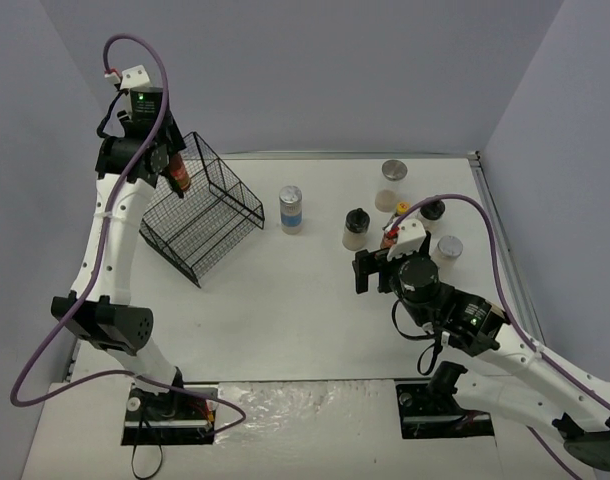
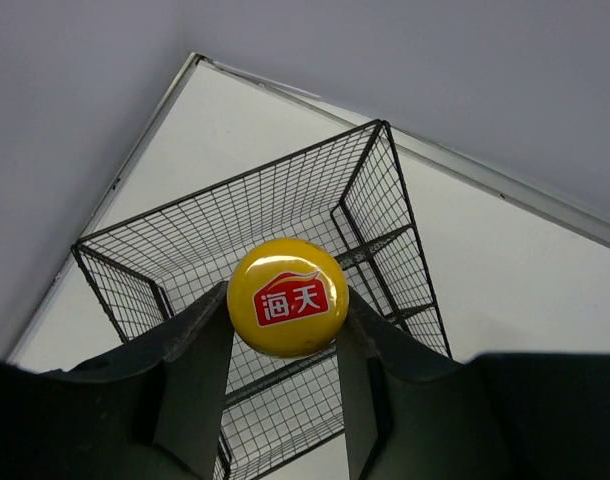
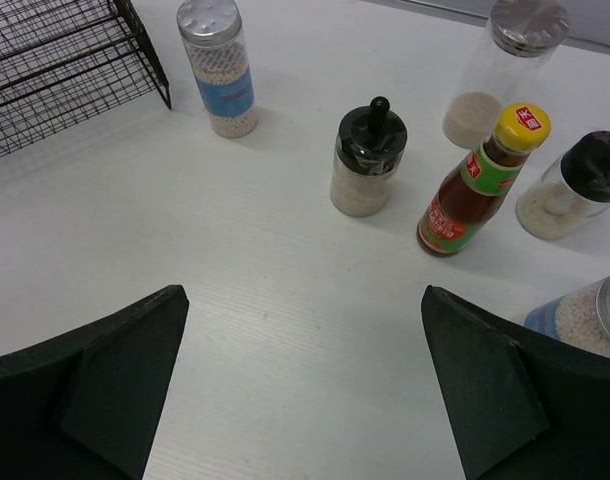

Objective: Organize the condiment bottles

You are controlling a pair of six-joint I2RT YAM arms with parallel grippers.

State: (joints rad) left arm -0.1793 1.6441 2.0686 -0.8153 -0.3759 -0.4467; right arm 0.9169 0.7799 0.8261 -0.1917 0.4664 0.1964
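**Yellow-capped sauce bottle held at the wire basket**

Yellow shows in the middle of the left wrist view: the cap [image 2: 288,297] of a dark red sauce bottle [image 1: 181,178], pinched on both sides by the left gripper [image 2: 286,338], whose jaws are drawn in tight around the neck. The bottle is lifted off the table [image 1: 285,320] at the far left rim of the black basket [image 1: 235,182], and the wrist camera looks past the cap into the basket's open mouth.

The right gripper [image 3: 300,330] hangs over bare table with its jaws spread wide, holding nothing. 6 bottles stand upright beyond it. A blue-labelled jar [image 3: 220,70] is alone, nearest the basket. To its right stand a black-capped shaker [image 3: 368,160], then the second sauce bottle [image 3: 475,190] and a tall jar [image 3: 505,70] behind it. A second shaker [image 3: 575,190] and a third jar [image 3: 585,320] are at the right edge.
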